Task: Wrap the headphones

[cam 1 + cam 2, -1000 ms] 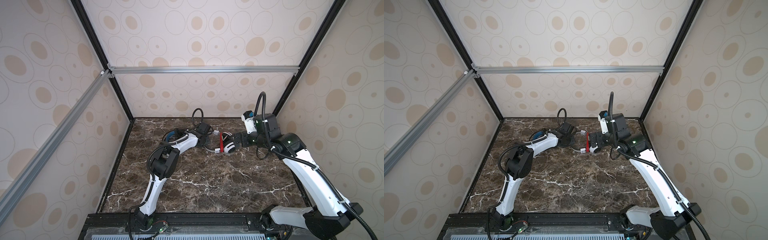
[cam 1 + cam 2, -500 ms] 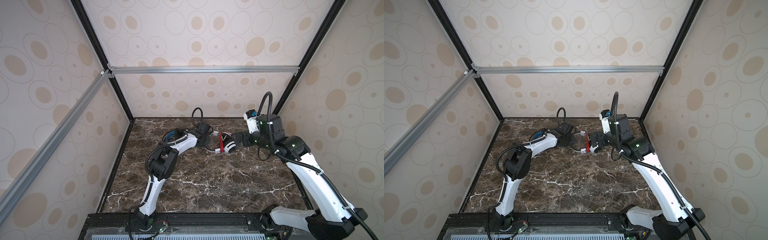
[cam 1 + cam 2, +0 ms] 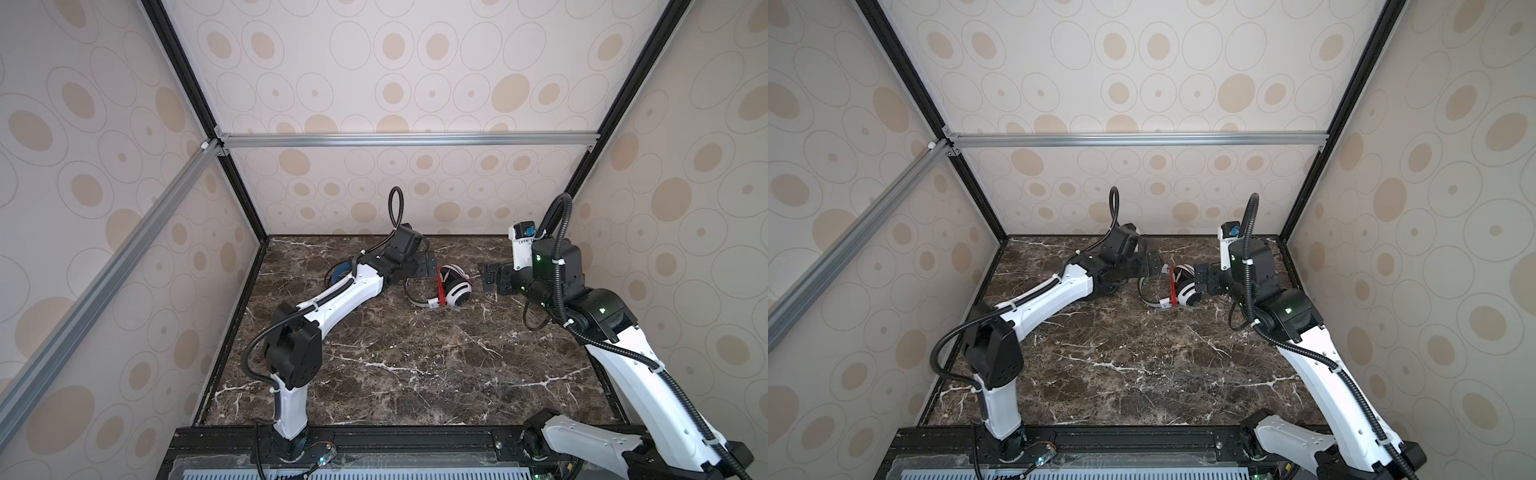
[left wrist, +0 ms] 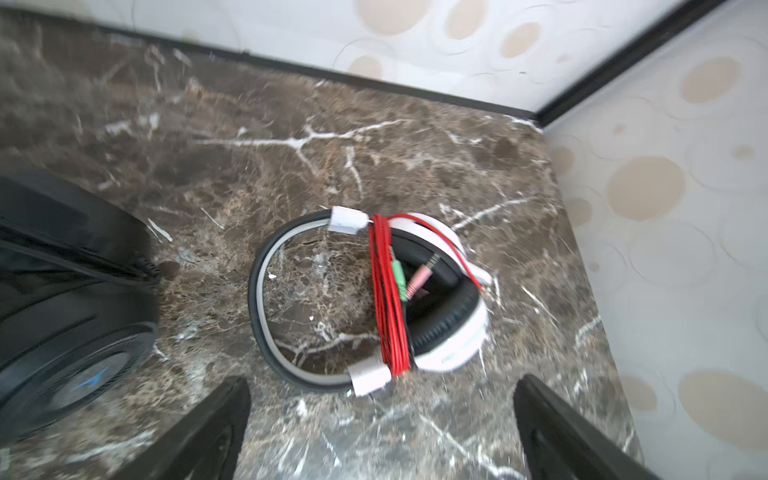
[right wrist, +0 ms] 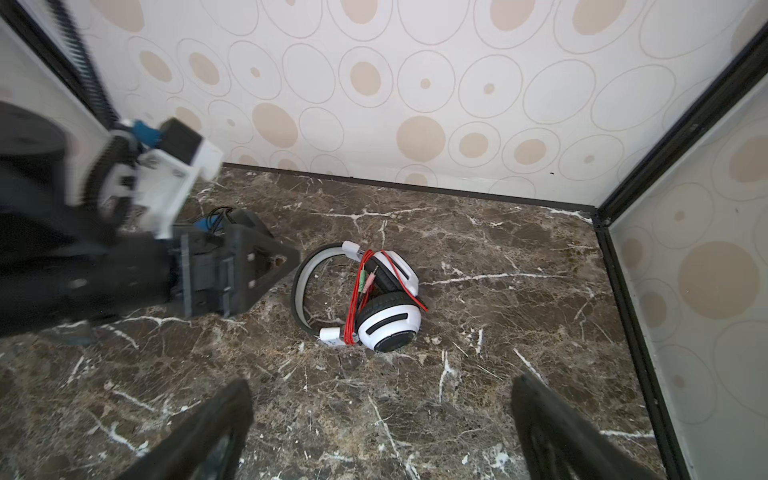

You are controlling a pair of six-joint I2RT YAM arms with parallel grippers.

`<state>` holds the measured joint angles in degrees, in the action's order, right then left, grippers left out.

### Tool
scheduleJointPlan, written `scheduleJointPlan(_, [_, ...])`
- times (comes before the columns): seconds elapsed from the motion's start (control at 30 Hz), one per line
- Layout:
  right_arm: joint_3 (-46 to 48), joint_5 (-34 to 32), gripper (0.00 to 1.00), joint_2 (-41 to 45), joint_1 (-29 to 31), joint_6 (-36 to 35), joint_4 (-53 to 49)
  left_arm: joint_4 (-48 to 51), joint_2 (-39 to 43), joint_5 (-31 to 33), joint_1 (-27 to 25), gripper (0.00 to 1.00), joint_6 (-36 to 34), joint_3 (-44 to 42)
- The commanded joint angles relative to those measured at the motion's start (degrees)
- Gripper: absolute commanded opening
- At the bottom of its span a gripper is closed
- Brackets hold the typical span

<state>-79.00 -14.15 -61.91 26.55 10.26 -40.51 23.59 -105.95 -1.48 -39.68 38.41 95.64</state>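
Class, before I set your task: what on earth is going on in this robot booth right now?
It's a headphone-wrapping job. The white headphones lie on the marble table with the red cord wound around them by the earcups. The left claw and right claw stand open on either side of them, holding nothing. The black headphones lie further left, largely hidden in both top views.
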Motion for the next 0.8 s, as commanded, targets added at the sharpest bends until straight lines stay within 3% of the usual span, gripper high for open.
scheduleJointPlan(0.0, [5.4,-5.7,1.00,1.9,-0.4,2.5,1.8,-0.4,9.3,2.1,-3.1,0.98,-8.5,-8.5])
scheduleJointPlan(0.2, [18.5,-13.4,1.00,5.7,-1.2,3.3,6.2,-12.4,36.3,13.1,-3.3,0.98,-11.8,-38.3])
scheduleJointPlan(0.43, [38.3,-19.2,1.00,11.7,-7.1,9.9,20.5,-3.5,58.4,30.3,5.8,0.98,-10.1,-52.4])
scheduleJointPlan(0.5, [43.5,-20.7,1.00,11.2,-8.7,9.8,26.4,-2.9,62.4,34.7,9.2,0.98,-10.2,-56.3])
scheduleJointPlan(0.6, [50.7,-23.5,1.00,9.0,-10.9,7.7,37.2,-6.1,65.5,34.2,16.8,0.98,-13.2,-62.2])
scheduleJointPlan(0.77, [54.3,-17.6,1.00,4.2,-17.2,1.9,50.2,-12.5,63.1,35.9,24.8,0.98,-14.5,-66.4])
